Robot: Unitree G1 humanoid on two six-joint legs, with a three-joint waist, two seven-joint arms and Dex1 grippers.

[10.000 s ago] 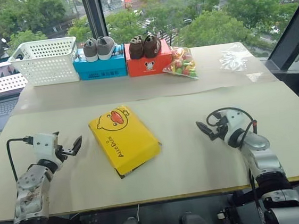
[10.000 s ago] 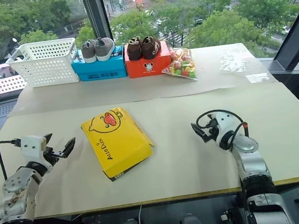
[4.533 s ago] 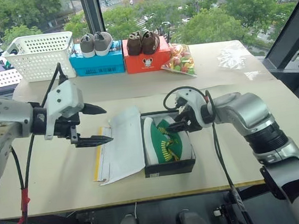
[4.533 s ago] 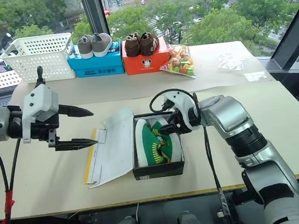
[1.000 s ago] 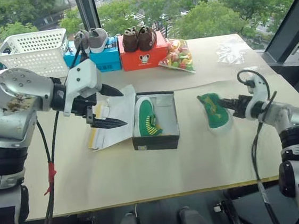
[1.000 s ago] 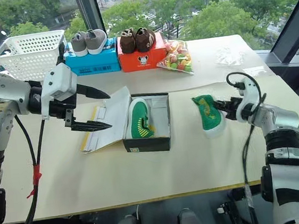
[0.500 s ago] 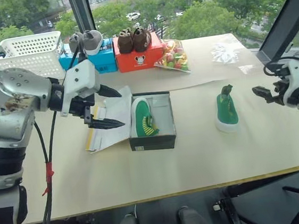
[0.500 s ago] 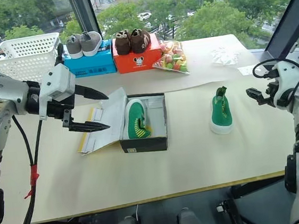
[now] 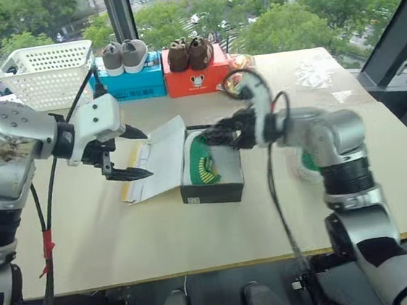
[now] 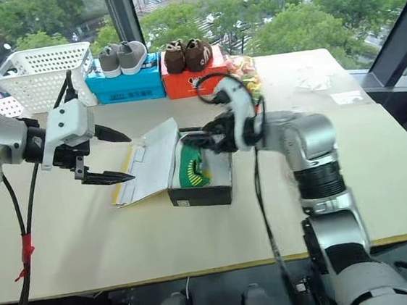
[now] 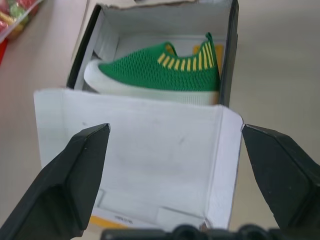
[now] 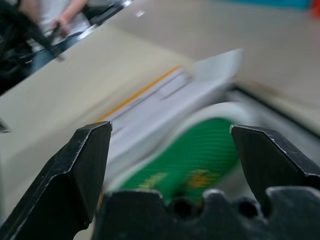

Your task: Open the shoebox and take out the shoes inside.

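Right wrist view: blurred green shoe (image 12: 195,160), probably inside shoebox (image 9: 212,191).

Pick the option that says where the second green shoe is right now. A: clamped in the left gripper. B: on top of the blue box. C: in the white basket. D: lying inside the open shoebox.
D: the green shoe lies inside the open shoebox, its lid folded back; the right gripper hangs over it with jaws open and empty.
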